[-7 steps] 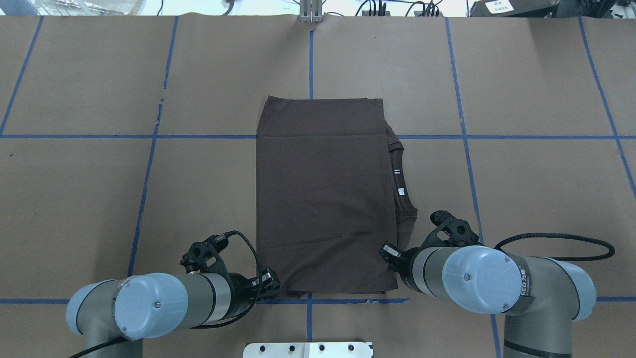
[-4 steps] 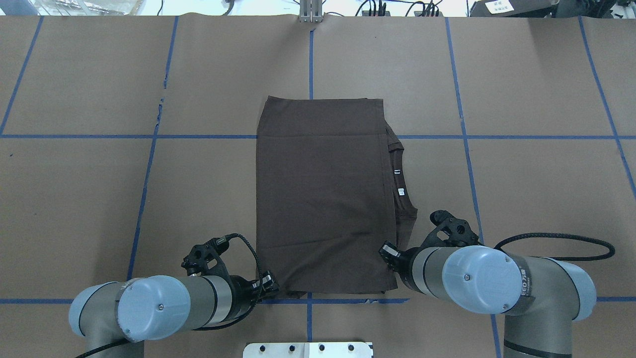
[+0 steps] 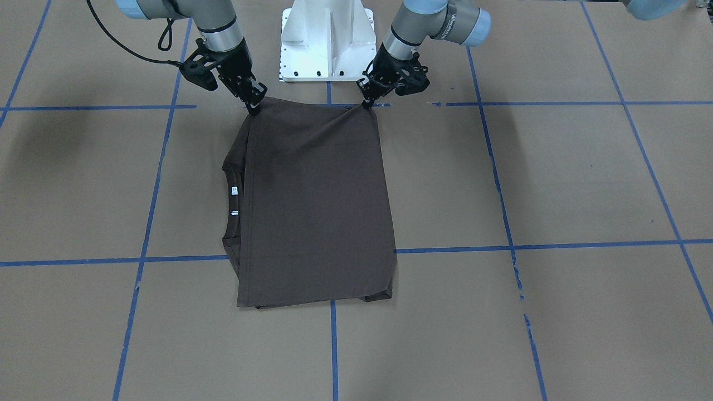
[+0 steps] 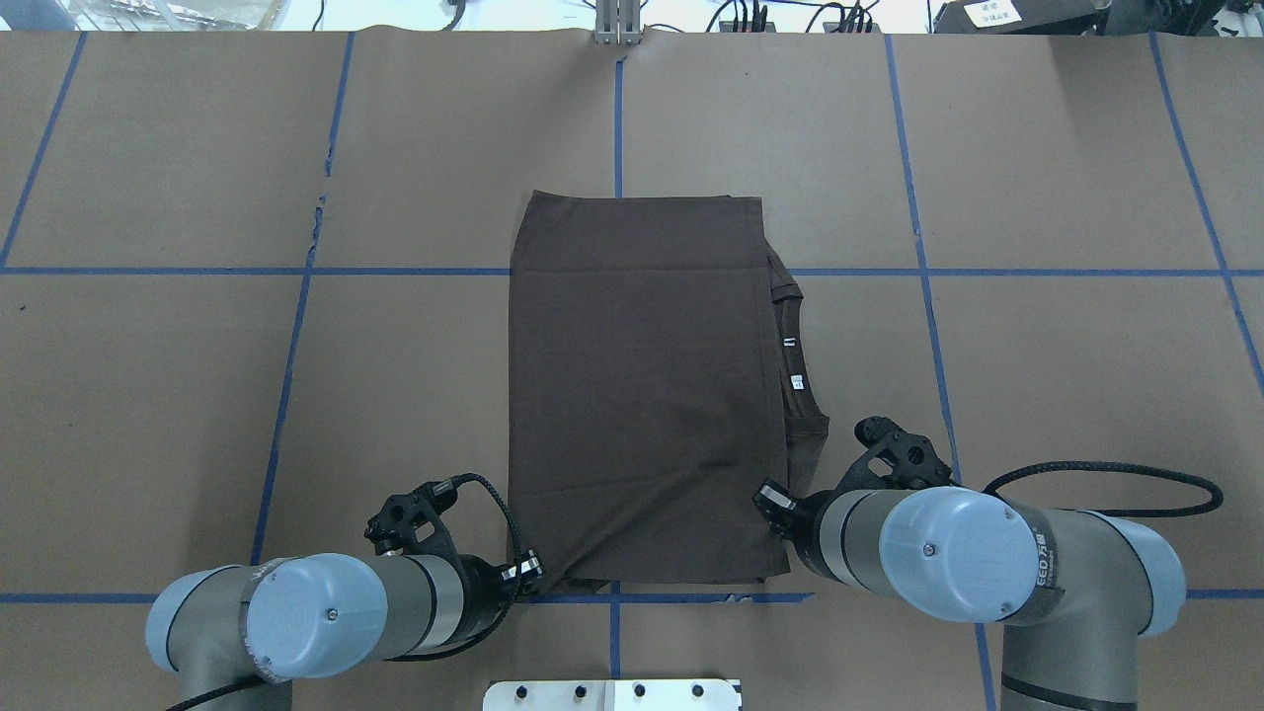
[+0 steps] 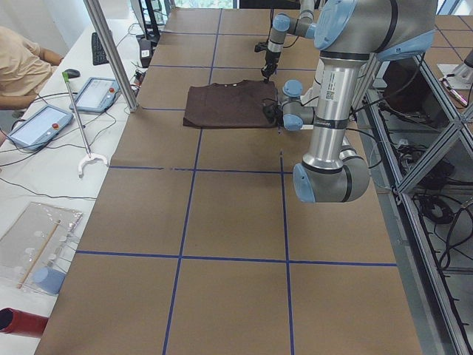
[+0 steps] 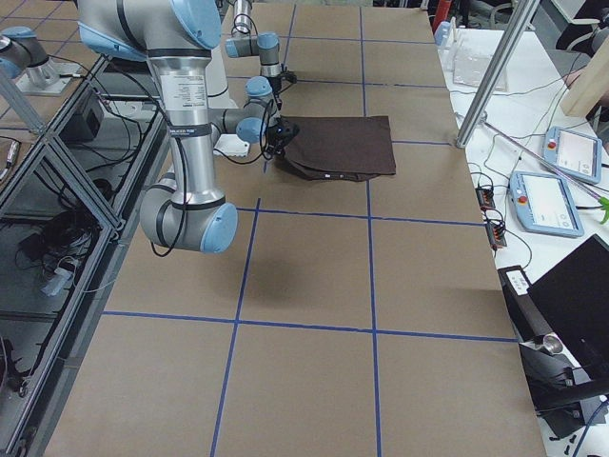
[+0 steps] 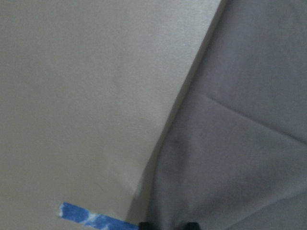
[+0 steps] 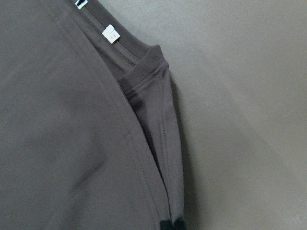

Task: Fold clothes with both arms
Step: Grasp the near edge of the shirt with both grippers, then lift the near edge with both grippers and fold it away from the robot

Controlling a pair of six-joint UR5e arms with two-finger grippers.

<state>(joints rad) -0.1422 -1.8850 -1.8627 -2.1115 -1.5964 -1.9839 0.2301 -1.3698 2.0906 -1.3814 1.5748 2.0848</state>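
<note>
The dark brown T-shirt [image 4: 642, 395] lies folded into a tall rectangle at the table's middle, its collar and white labels [image 4: 795, 365] showing along its right edge. My left gripper [image 4: 530, 573] is shut on the shirt's near left corner. My right gripper [image 3: 255, 107] is shut on the near right corner, its fingertips hidden under the wrist in the overhead view. In the front-facing view the right gripper holds its corner slightly raised, and creases run from both corners into the T-shirt [image 3: 317, 206]. Each wrist view shows fabric [image 7: 240, 143] [image 8: 72, 143] pinched at its bottom edge.
The white pedestal base [image 3: 326, 39] stands just behind the grippers. Blue tape lines [image 4: 296, 326] cross the brown table cover. In the left view a metal post [image 5: 111, 52] stands at the table's edge, with tablets [image 5: 41, 126] and a seated person [image 5: 22, 63] beyond it.
My left arm has come down a little, and its gripper has closed on the shirt's near left corner. The right arm has stayed put.
</note>
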